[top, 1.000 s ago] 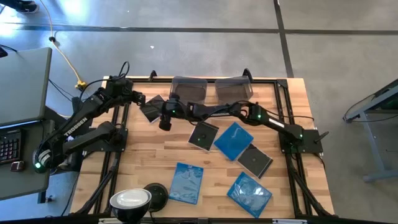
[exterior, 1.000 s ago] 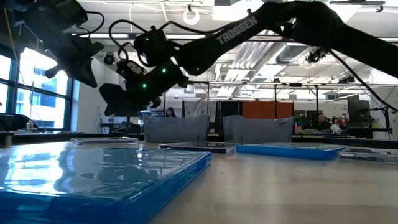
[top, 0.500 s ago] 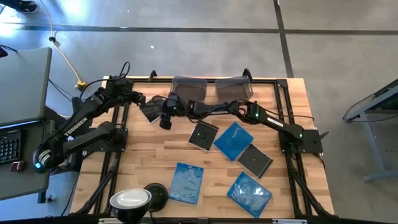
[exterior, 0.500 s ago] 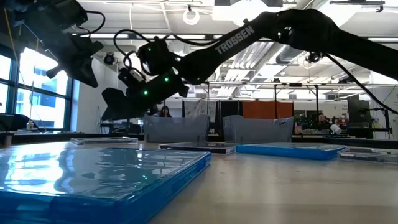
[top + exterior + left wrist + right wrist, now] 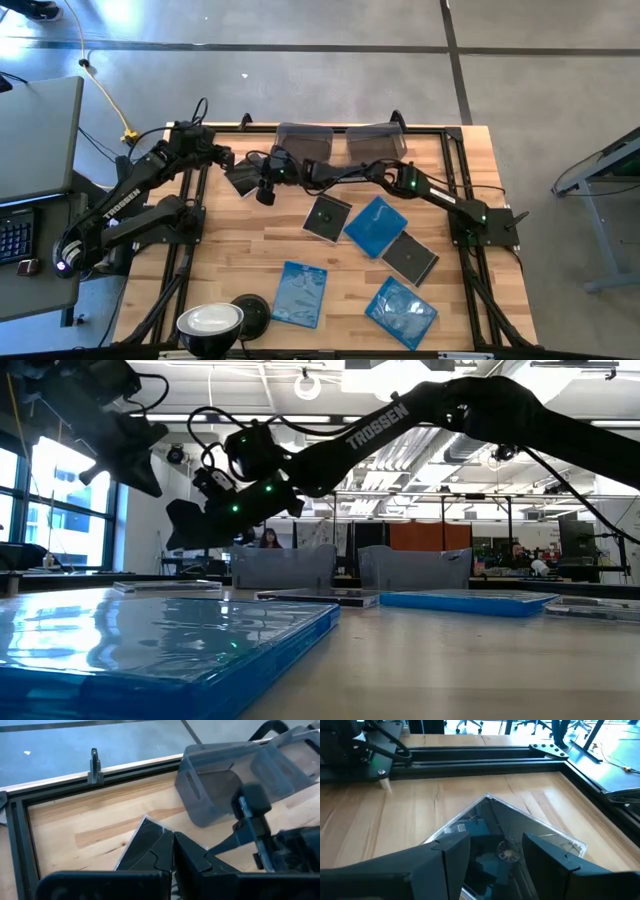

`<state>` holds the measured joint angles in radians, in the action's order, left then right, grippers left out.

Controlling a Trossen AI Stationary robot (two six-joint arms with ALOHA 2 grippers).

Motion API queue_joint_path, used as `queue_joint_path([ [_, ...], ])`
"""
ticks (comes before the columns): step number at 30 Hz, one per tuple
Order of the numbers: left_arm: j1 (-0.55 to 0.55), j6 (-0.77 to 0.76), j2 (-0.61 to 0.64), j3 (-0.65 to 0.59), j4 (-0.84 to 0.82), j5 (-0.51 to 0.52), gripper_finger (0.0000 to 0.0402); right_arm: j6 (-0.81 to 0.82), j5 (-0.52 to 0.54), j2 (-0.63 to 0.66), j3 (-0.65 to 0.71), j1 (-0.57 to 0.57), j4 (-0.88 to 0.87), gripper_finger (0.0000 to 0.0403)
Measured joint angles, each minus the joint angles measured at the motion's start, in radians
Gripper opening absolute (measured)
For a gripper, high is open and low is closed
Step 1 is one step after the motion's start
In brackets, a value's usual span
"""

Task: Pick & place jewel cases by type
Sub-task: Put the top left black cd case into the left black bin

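Reaching across the back of the worktop (image 5: 250, 245), the right hand (image 5: 262, 186) hangs just over a dark jewel case (image 5: 242, 176) that lies near the back left corner, its two fingers (image 5: 452, 851) spread apart with the case showing between them (nothing is gripped). In the right wrist view that case (image 5: 505, 837) lies flat on the wood, one corner pointing away from the camera, its glossy lid mirroring the hand above it. The left hand (image 5: 222, 158) waits just beside the same case, on its far left side, with its fingers (image 5: 192, 860) pressed together and empty; in the left wrist view the dark case (image 5: 142, 842) sits right behind those fingertips, and the right hand (image 5: 252, 817) shows farther off in front of a bin.

Two smoky-grey bins (image 5: 305, 143) stand side by side at the back edge, just behind the right arm (image 5: 400, 180). A second dark case (image 5: 327, 217) lies near the middle of the worktop, touching a blue case (image 5: 376, 225) on its right. A third dark case (image 5: 410, 257) lies against that blue case's front corner. Two more blue cases, one at front centre (image 5: 301, 293) and one at front right (image 5: 401, 308), lie well apart from the hands.
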<state>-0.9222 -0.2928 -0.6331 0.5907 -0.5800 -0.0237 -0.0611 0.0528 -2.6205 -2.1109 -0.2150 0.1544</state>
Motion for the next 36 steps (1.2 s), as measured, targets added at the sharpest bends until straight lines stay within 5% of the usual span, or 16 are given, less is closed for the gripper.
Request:
queue_joint_path([
  [18,0.000,0.000,0.000,0.000,0.008,-0.019,0.0014,0.004,0.041,-0.045,-0.006,-0.009,-0.117,0.0177],
  [24,0.000,0.016,0.000,0.000,0.005,-0.018,0.0014,-0.179,0.126,-0.050,-0.012,0.033,-0.230,0.0177],
  [36,0.000,0.034,0.000,0.000,0.001,-0.018,0.0014,-0.200,-0.011,-0.010,-0.016,0.051,-0.313,0.0177],
])
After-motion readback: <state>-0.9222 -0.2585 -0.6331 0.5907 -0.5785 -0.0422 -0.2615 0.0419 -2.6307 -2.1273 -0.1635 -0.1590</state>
